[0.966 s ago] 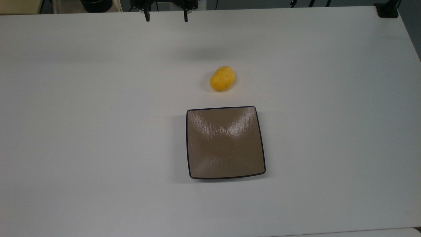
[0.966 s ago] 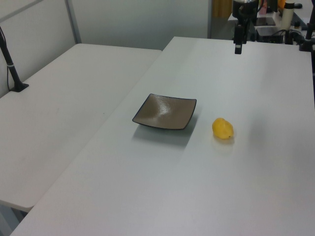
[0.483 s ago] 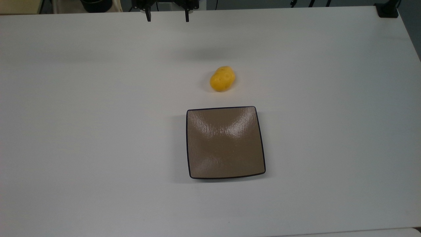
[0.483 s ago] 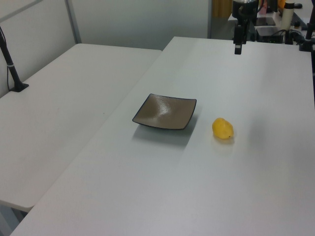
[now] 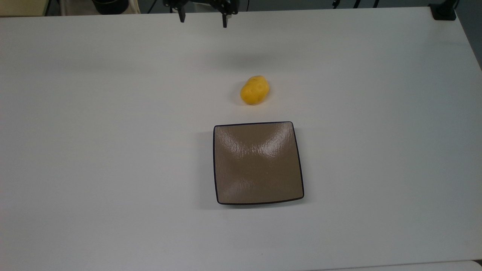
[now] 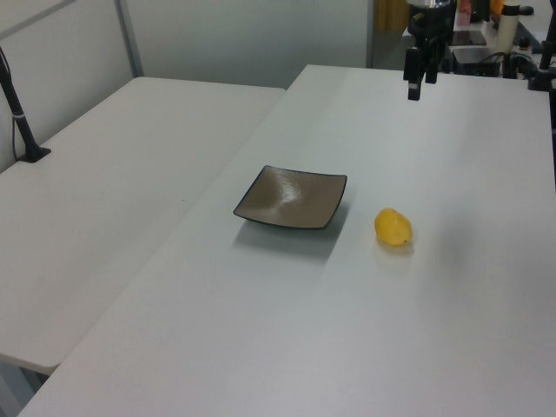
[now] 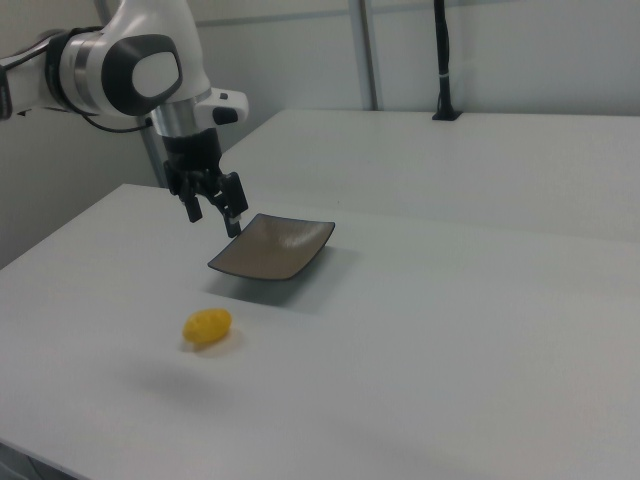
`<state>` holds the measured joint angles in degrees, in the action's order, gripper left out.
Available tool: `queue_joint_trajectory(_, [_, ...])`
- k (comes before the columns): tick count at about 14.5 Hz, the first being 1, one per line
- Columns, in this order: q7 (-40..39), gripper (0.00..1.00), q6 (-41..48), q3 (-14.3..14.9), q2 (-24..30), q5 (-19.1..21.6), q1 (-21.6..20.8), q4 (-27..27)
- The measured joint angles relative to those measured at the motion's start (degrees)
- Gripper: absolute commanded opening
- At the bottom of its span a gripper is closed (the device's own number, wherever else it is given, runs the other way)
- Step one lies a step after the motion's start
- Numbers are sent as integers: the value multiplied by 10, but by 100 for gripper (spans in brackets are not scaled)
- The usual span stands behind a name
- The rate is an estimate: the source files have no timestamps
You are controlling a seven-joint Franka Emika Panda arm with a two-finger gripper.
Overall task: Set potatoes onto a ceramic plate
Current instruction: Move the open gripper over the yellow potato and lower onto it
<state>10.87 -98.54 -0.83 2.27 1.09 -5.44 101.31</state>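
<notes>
1. Potato [image 5: 255, 90], small, yellow and oval, lies on the white desk [image 5: 113, 150], nearer its far edge in the top view, untouched.
2. Square tan ceramic plate [image 5: 258, 162] sits just beside the potato on its near side, apart from it, holding nothing.
3. Gripper [image 5: 203, 19] hangs above the desk's far edge, fingers spread and pinching nothing, well apart from the potato.
4. Bare desk surface surrounds both things out to every edge.

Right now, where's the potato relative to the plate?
The potato lies on the white table, just above the plate in the top view, apart from it, below the open end effector.
</notes>
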Motion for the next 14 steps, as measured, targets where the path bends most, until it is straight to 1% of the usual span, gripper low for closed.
queue_joint_trajectory(3, [9, 100, 0, -22, -1, 2, -1, 17])
queue_joint_trajectory(5, [11, 100, -5, -32, -3, 2, -2, 30])
queue_joint_trajectory(7, [30, 100, -58, -38, -6, 2, -4, 55])
queue_joint_trajectory(8, [61, 100, -95, -38, -12, 2, -12, 70])
queue_joint_trajectory(10, [90, 100, -119, -39, -27, 2, -23, 78])
queue_joint_trajectory(13, [103, 100, -145, -43, -38, 3, -26, 91])
queue_joint_trajectory(14, [115, 100, -162, -48, -42, 3, -26, 100])
